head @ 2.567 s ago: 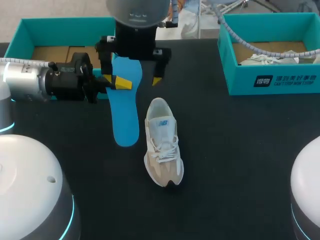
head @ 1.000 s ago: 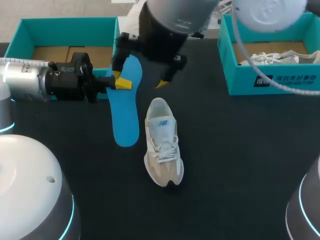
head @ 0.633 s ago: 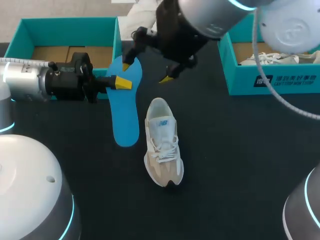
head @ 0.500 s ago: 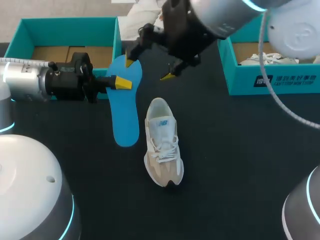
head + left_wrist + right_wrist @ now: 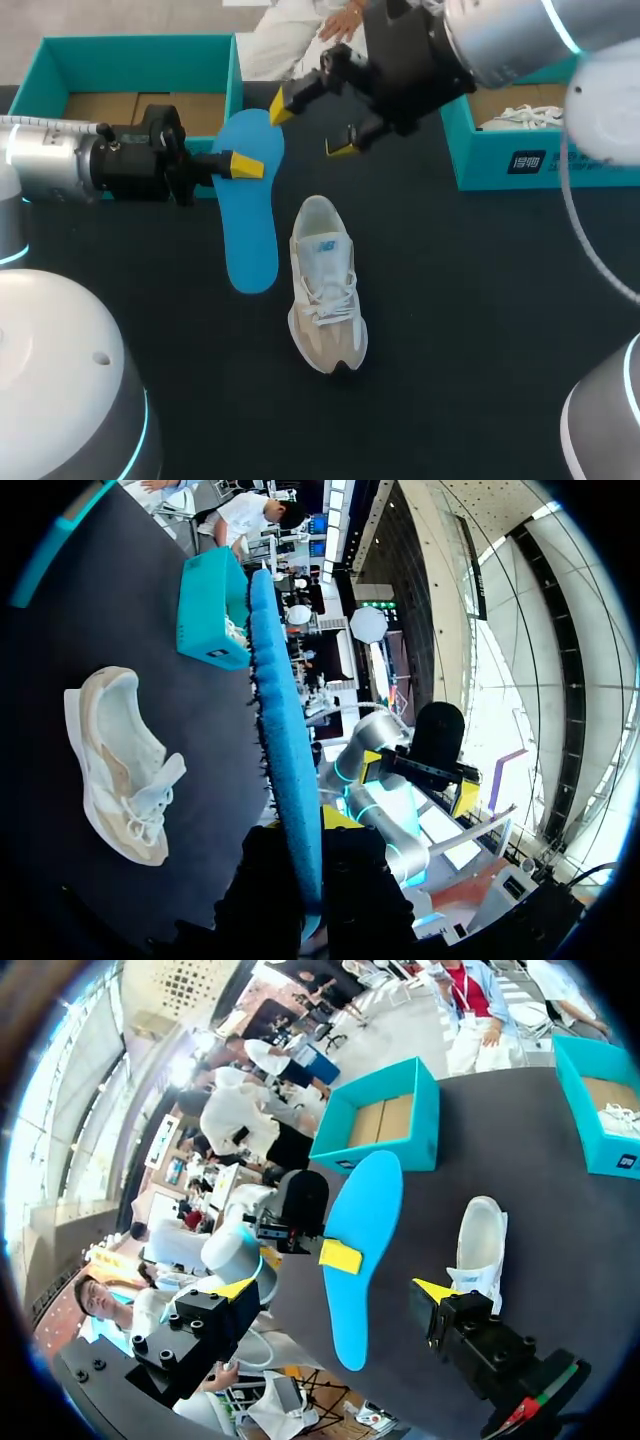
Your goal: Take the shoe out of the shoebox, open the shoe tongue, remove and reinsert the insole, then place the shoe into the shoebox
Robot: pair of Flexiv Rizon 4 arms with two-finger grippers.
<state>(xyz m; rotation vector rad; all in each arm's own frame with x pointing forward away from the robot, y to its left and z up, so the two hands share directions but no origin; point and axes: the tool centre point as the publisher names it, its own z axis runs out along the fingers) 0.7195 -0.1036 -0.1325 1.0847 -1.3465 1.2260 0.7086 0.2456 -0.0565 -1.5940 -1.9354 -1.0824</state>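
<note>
Black-topped table (image 5: 480,300), seen from my head camera. Two open teal cardboard shoeboxes sit along its far edge. The one behind my left jaws (image 5: 130,55) shows only its brown cardboard floor. The one beyond my right arm (image 5: 560,160) holds a pale laced shoe.

The beige-and-white mesh sneaker (image 5: 325,290) is out of its box. It lies upright on its sole on the table, ahead of the left jaws and past the insole, with its heel opening towards the right jaws and its toe pointing away from them.

The bright blue foam insole (image 5: 250,230) is out of the shoe and clamped in my left gripper (image 5: 240,165). The yellow-tipped fingers pinch it from both faces close to one end. The rest of it reaches out from the jaws alongside the sneaker, just beside it.

My right gripper (image 5: 313,125) hangs above the table with its jaws spread wide and nothing between them. The sneaker's heel lies ahead of them, and one yellow tip is near the clamped end of the insole.
</note>
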